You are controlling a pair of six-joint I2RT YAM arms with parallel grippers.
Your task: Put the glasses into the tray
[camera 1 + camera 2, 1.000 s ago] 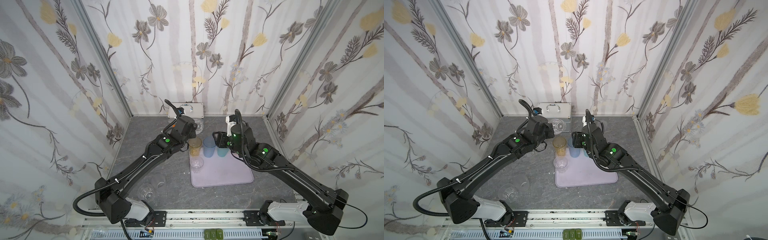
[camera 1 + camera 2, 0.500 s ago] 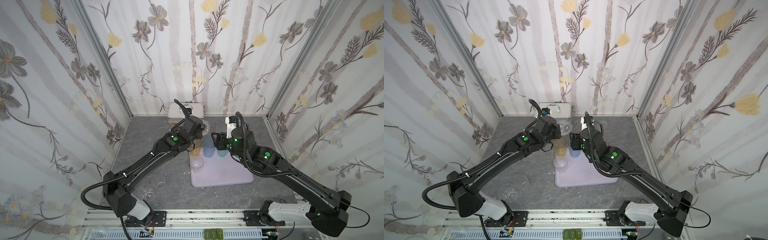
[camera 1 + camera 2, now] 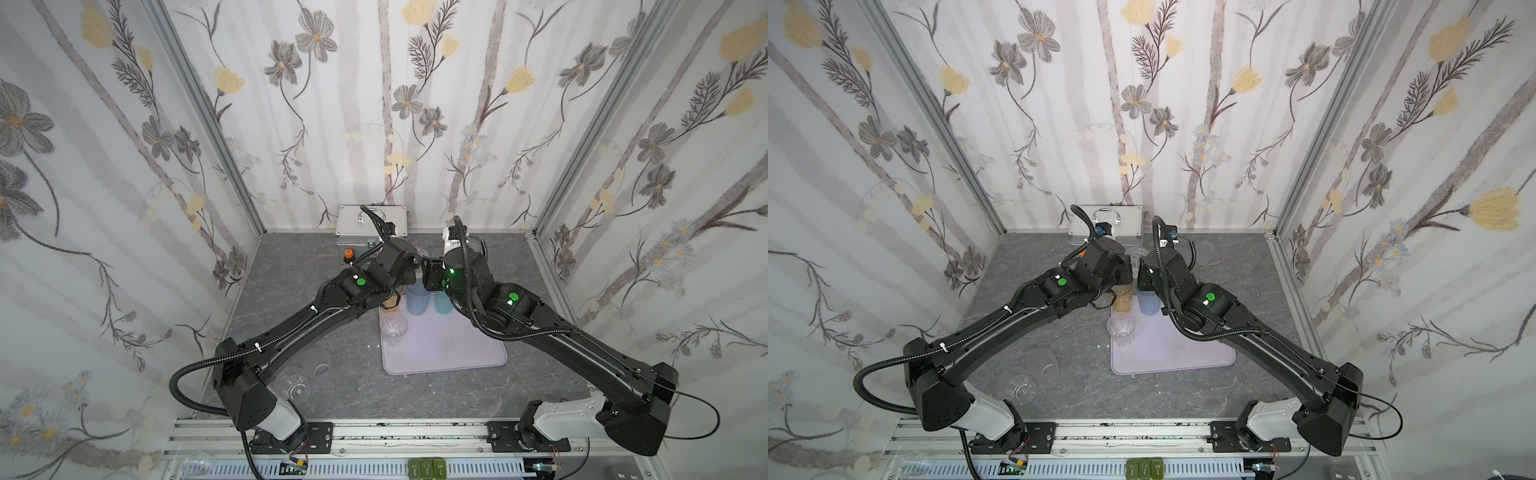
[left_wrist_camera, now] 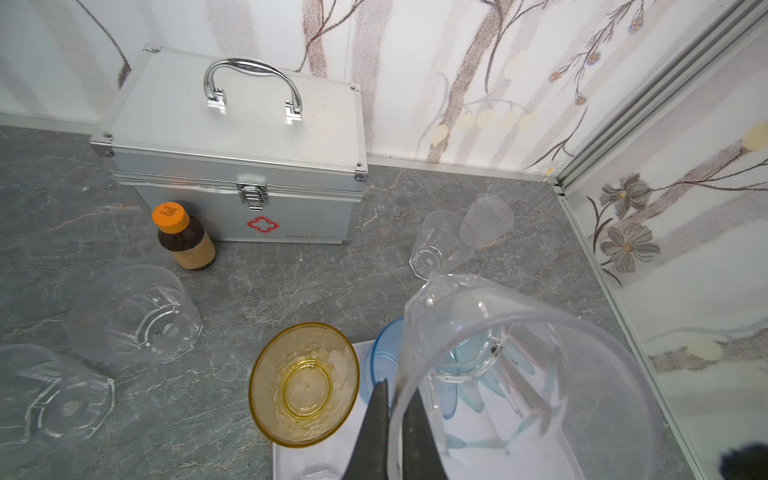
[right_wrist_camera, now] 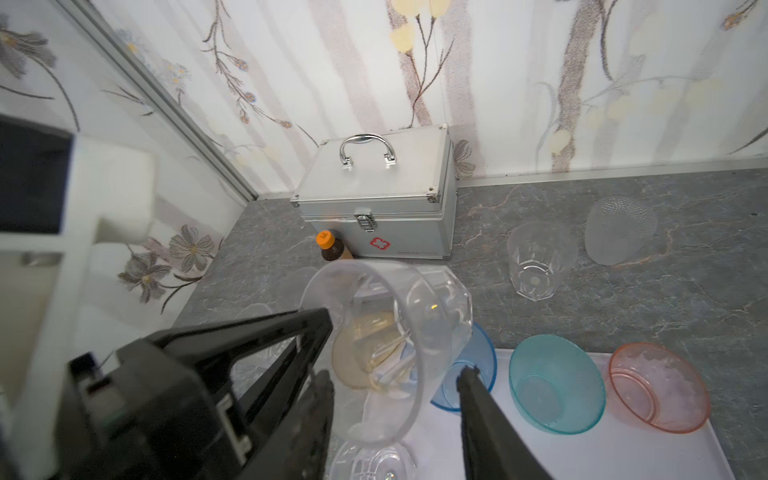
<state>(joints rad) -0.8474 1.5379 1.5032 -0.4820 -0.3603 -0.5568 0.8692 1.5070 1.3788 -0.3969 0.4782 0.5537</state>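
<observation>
Glassware is about half sorted from where I stand. The flat pale lilac tray (image 3: 449,349) lies mid-counter. Along its 12 o'clock edge 4 tall tinted tumblers stand mouth-up in a tight row: amber tumbler (image 4: 305,382) at the 11 o'clock corner, then blue tumbler (image 3: 417,303), teal tumbler (image 5: 557,382) and pink tumbler (image 5: 658,386). Packing them against that edge, I'd guess, keeps the near part free for the shorter ones. 1 short clear faceted glass (image 3: 394,328) already sits at the tray's 9 o'clock edge.

The left gripper (image 4: 397,399) has its jaws clenched on the wall of a clear faceted tumbler (image 4: 519,374), 1 jaw inside the mouth and 1 outside. The glass therefore hangs tilted in the air over the amber-and-blue end of the row. A rim pinch suits a cup this wide, though it lets it lean. The right gripper (image 5: 397,380) has its jaws spread to either side of that same glass; whether they press on it I cannot tell. It looks like a handover or a steadying hold.

Off the tray, a clear glass (image 3: 318,365) and its clear neighbour (image 3: 296,386) wait on the grey counter (image 3: 415,395) at the tray's 8 o'clock. A clear upright tumbler (image 4: 440,245) and an upturned frosted glass (image 4: 488,220) stand at 1 o'clock, near the silver metal case (image 4: 232,137).
</observation>
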